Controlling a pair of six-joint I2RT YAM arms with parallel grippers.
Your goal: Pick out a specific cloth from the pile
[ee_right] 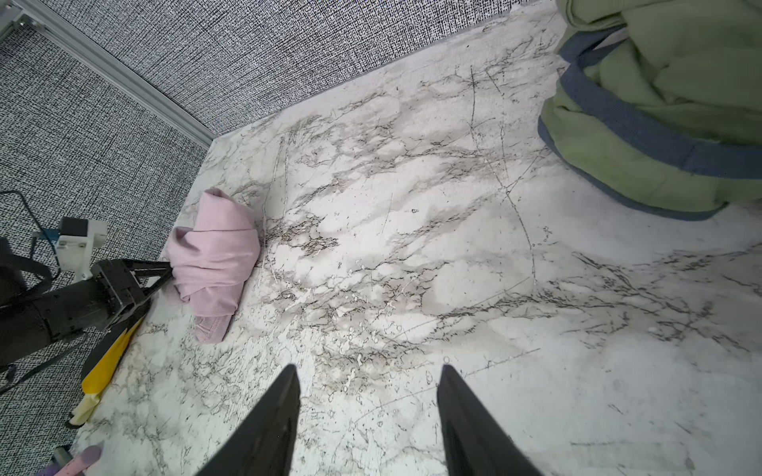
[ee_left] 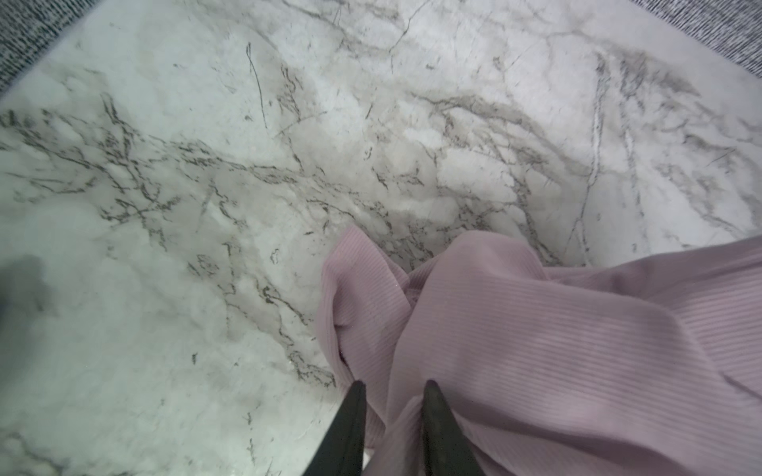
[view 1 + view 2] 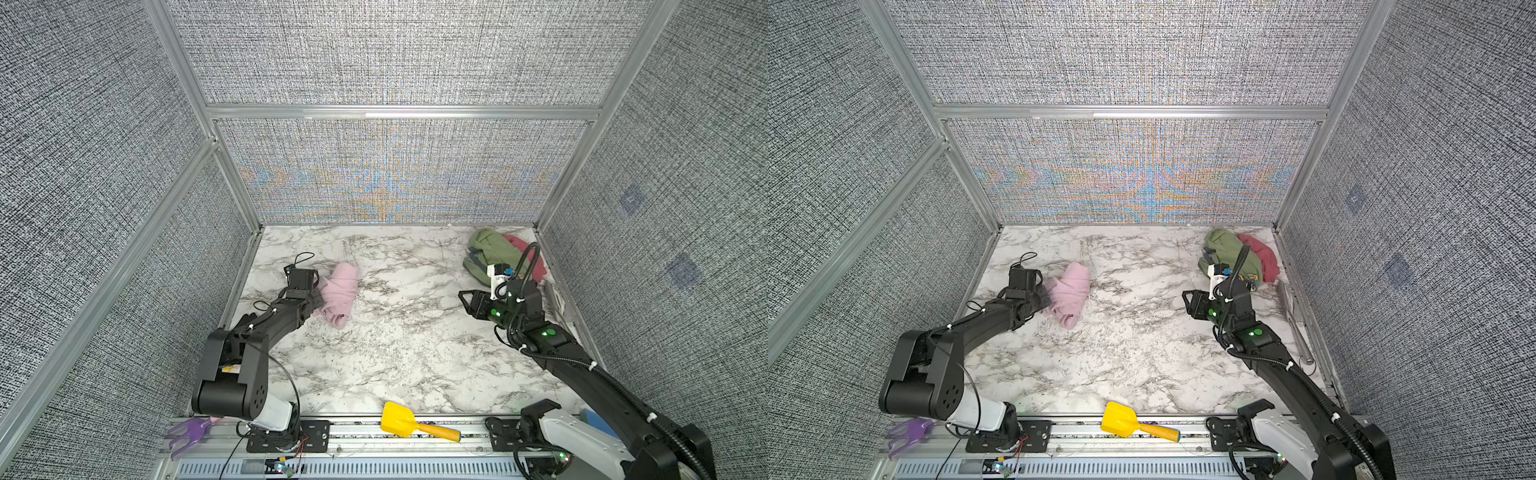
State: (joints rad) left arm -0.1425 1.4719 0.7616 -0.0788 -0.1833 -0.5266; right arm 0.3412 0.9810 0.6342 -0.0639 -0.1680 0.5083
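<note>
Pale pink ribbed cloth (image 3: 340, 293), a rumpled bundle on marble tabletop (image 3: 395, 365).

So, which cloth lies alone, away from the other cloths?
The pale pink cloth, at the left claw. The olive green cloth and the rose-red cloth are heaped together in the far right corner.

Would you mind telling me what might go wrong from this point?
1. A fold of the pale pink cloth lies between the jaws of the left gripper; if the arm pulls back, the fabric may snag and drag along.
2. The open right gripper hangs near the pile; a stray move might disturb its olive green cloth.
</note>
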